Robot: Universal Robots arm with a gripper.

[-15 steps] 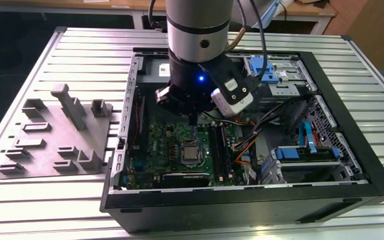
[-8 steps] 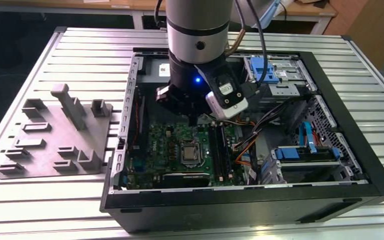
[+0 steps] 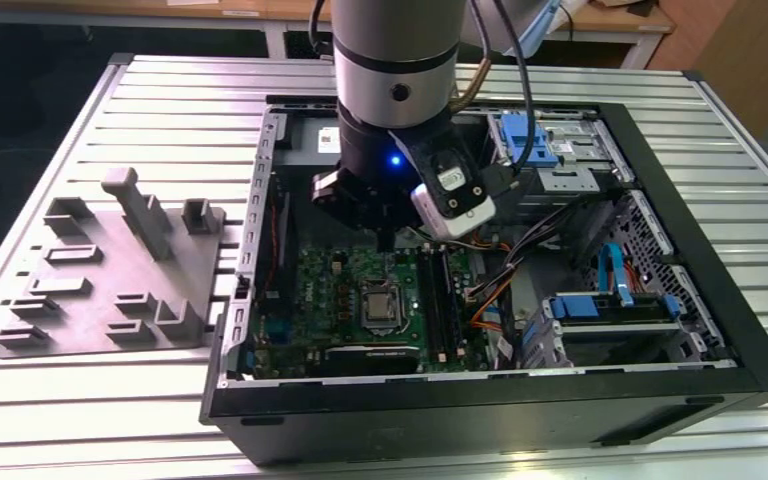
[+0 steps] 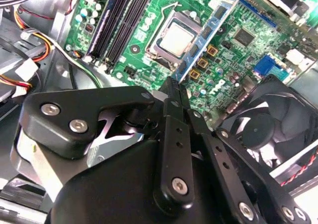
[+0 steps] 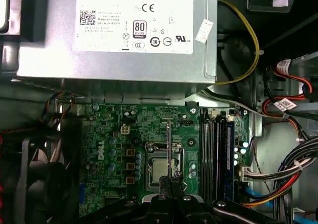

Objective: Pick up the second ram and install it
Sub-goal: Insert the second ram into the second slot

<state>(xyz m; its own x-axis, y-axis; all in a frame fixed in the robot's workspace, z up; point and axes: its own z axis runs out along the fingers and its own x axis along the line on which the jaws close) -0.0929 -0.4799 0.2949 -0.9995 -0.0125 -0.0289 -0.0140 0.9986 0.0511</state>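
My gripper (image 4: pixel 175 85) is shut on the second ram (image 4: pixel 212 33), a long dark blue stick. It hangs above the green motherboard (image 4: pixel 238 60), beside the CPU socket (image 4: pixel 174 37). In the first wrist view the ram (image 5: pixel 169 147) shows edge-on as a thin strip rising from the gripper (image 5: pixel 171 178) over the socket (image 5: pixel 160 170). The memory slots (image 5: pixel 214 154) lie to one side, apart from the held stick, and one slot holds a blue stick (image 5: pixel 230 149). In the exterior view the gripper (image 3: pixel 384 238) sits low inside the open computer case (image 3: pixel 704 330), above the motherboard (image 3: pixel 324 295).
A grey power supply (image 5: pixel 119 30) borders the board. A black fan (image 4: pixel 258 129) and bundles of coloured cables (image 5: pixel 283 179) crowd the case sides. A grey fixture plate (image 3: pixel 104 270) with raised holders lies on the slatted table at the exterior view's left.
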